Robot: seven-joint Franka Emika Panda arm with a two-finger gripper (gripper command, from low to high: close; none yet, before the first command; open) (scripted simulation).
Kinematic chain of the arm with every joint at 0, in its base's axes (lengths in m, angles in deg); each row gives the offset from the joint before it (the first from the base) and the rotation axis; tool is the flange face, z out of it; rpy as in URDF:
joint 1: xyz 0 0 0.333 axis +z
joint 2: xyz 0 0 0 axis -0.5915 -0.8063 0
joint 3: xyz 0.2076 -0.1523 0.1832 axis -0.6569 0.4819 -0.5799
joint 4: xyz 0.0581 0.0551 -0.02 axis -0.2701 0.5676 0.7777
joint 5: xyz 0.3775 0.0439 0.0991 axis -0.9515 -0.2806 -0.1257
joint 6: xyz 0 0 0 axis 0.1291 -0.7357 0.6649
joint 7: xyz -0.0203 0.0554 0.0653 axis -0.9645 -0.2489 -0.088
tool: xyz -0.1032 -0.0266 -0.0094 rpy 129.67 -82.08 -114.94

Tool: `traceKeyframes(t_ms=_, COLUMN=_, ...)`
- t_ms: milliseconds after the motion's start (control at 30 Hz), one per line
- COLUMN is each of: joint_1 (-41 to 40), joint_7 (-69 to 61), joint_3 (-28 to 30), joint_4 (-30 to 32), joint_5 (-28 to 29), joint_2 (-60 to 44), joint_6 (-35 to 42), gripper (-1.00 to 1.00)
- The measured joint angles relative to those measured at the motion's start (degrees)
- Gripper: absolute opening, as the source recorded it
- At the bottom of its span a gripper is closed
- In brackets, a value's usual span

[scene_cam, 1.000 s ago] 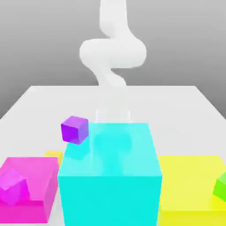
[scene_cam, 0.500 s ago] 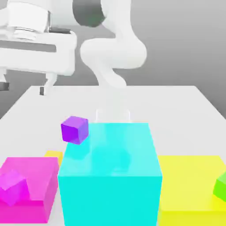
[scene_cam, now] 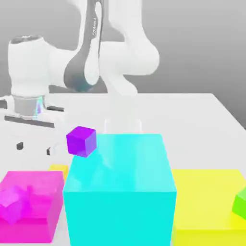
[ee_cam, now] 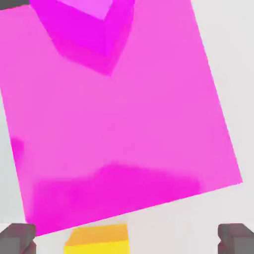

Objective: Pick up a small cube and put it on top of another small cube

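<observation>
The small yellow cube (scene_cam: 58,169) rests on the white table, half hidden behind the flat magenta block (scene_cam: 41,190). In the hand view the yellow cube (ee_cam: 97,241) lies just off that magenta block (ee_cam: 124,129). My gripper (scene_cam: 34,148) hangs open just above the table, a little beyond the yellow cube and toward the exterior view's left. Its dark fingertips (ee_cam: 17,238) stand wide apart with nothing held between them. The lime-green cube (scene_cam: 240,202) sits on the big yellow block (scene_cam: 206,197) at the exterior view's right edge.
A tall cyan block (scene_cam: 120,187) stands in the middle front, with a purple cube (scene_cam: 80,141) at its far left corner. A small magenta cube (scene_cam: 14,204) lies tilted on the magenta block. Bare white table (scene_cam: 192,115) stretches behind the blocks.
The hand came into view from the upper left and has dropped down to just above the table by the yellow cube. Its fingers stayed open. No cube has moved.
</observation>
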Motion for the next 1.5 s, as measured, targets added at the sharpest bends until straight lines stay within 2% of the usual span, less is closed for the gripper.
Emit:
traceKeyframes(t_ms=133, joint_1=0.7, joint_7=-5.3, joint_3=1.3, joint_4=3.3, joint_5=-3.6, joint_2=-3.1, joint_6=-2.9, gripper=0.00)
traceKeyframes(t_ms=267, joint_1=2.2, joint_7=-6.1, joint_3=0.8, joint_4=3.6, joint_5=-4.0, joint_2=-5.1, joint_6=-4.5, gripper=0.00)
traceKeyframes(t_ms=467, joint_1=2.8, joint_7=-11.8, joint_3=-1.3, joint_4=2.2, joint_5=-12.8, joint_2=-9.9, joint_6=-7.9, gripper=0.00)
traceKeyframes(t_ms=700, joint_1=-3.4, joint_7=-20.9, joint_3=-10.6, joint_4=0.8, joint_5=-25.4, joint_2=-16.1, joint_6=-12.5, gripper=0.00)
traceKeyframes(t_ms=867, joint_1=-11.0, joint_7=-25.7, joint_3=-19.3, joint_4=0.4, joint_5=-30.5, joint_2=-20.1, joint_6=-16.3, gripper=0.00)
traceKeyframes(t_ms=900, joint_1=-12.8, joint_7=-25.9, joint_3=-21.0, joint_4=0.4, joint_5=-30.3, joint_2=-20.2, joint_6=-16.9, gripper=-1.00)
traceKeyframes(t_ms=1100, joint_1=-13.9, joint_7=-25.7, joint_3=-21.9, joint_4=0.4, joint_5=-30.2, joint_2=-20.3, joint_6=-17.1, gripper=-1.00)
traceKeyframes(t_ms=1167, joint_1=-12.2, joint_7=-24.5, joint_3=-20.2, joint_4=0.5, joint_5=-29.5, joint_2=-20.2, joint_6=-16.4, gripper=-1.00)
traceKeyframes(t_ms=1367, joint_1=-5.4, joint_7=-18.6, joint_3=-11.9, joint_4=1.0, joint_5=-22.2, joint_2=-15.5, joint_6=-12.2, gripper=-1.00)
traceKeyframes(t_ms=1500, joint_1=-3.5, joint_7=-13.5, joint_3=-8.2, joint_4=1.7, joint_5=-15.2, joint_2=-11.9, joint_6=-9.5, gripper=-1.00)
